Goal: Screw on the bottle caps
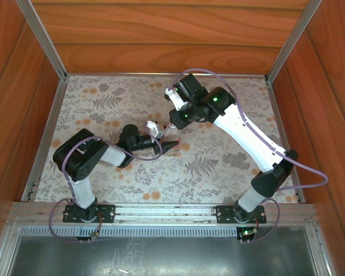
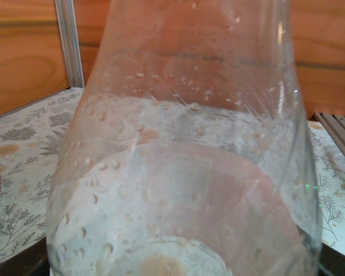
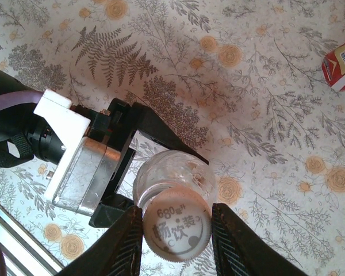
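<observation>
1. Grip on the left: the left gripper [image 1: 162, 147] has its jaws clamped round the body of the clear bottle [image 2: 184, 172], holding it near the middle of the tabletop [image 1: 230, 98].
2. The bottle looks light and thin-walled, with droplets inside. I judge that a hard squeeze would dent it, so the wider body is the place to brace it.
3. The cap [image 3: 177, 231] sits on the bottle's neck. It is small, stiff and ribbed at the rim, and is best taken by its sides.
4. The right gripper [image 3: 177, 244] has its jaws closed against opposite sides of that cap.
5. The red-and-white object [image 3: 340, 70] sits on the tabletop, apart from them.
</observation>
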